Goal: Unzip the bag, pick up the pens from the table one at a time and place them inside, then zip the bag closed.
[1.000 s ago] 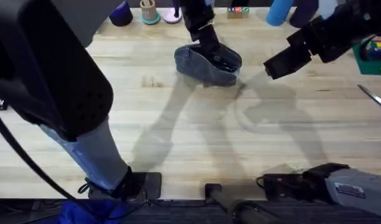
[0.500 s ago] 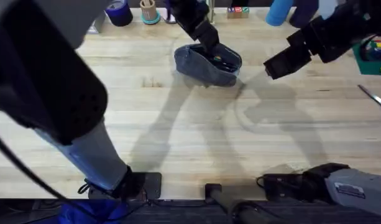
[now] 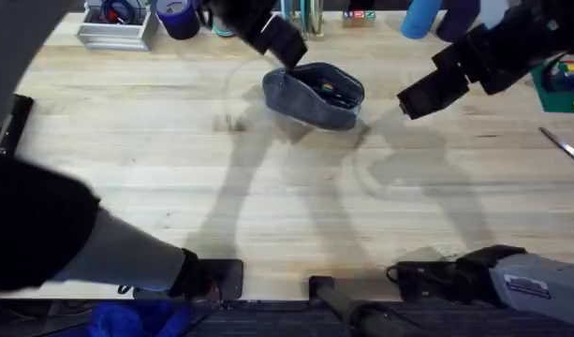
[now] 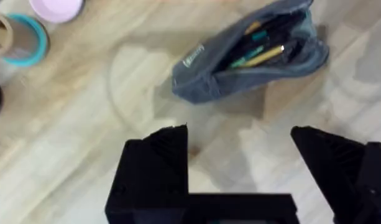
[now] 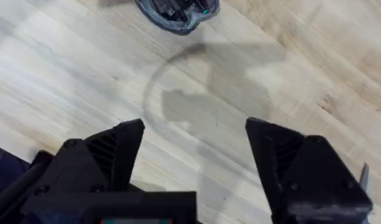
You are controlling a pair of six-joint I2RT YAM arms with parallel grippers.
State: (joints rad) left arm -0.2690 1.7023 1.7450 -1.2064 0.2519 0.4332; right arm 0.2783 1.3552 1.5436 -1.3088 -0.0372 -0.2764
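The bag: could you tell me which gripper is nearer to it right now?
Left. The left gripper hangs open just beside the bag, at its far-left end; the right gripper, also open, is farther off to its right.

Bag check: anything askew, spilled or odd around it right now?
Nothing spilled. The bag lies on the table with its zipper open, and the pens sit inside it. Both the left gripper and the right gripper are open and clear of it. The one thing left undone is the zip.
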